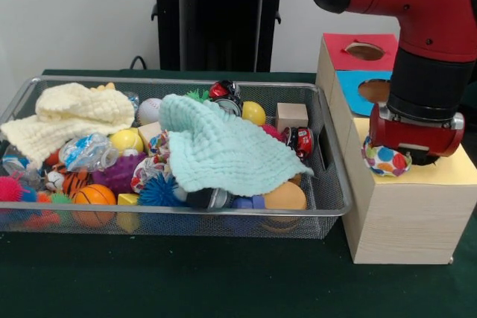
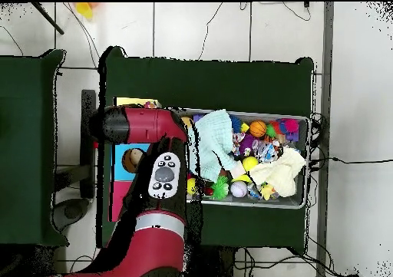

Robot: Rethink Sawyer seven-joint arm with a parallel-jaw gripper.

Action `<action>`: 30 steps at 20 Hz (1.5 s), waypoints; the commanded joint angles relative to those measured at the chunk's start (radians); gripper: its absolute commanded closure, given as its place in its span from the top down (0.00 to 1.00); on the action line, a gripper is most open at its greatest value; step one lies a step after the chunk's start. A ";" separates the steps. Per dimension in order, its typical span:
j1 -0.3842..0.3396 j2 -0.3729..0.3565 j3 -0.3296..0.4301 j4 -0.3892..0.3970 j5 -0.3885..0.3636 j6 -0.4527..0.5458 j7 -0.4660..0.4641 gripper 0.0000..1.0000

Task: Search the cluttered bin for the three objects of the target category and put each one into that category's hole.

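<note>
My gripper (image 1: 406, 156) hangs over the yellow-topped wooden box (image 1: 447, 173), to the right of the wire mesh bin (image 1: 332, 202). It is shut on a white wrapper with multicolour dots (image 1: 386, 160), which touches the box top. A second dotted wrapper (image 1: 145, 173) lies in the bin, left of the mint cloth (image 1: 220, 147). The light-blue and white packet (image 1: 89, 150) lies below the cream cloth (image 1: 67, 117). In the overhead view my arm (image 2: 146, 189) hides the gripper and most of the boxes.
Behind the yellow box stand a blue-topped box (image 1: 373, 88) and a red-topped box (image 1: 361, 50), each with a round hole. The bin also holds several balls, spiky toys, a wooden block (image 1: 291, 115) and a small basketball (image 1: 93, 196).
</note>
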 commanded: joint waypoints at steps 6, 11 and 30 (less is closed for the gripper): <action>-0.075 0.066 0.082 0.022 -0.022 0.021 0.071 0.00; -0.083 0.043 0.097 0.034 -0.018 0.064 0.053 0.00; -0.055 -0.107 0.082 0.059 0.003 0.252 0.081 0.00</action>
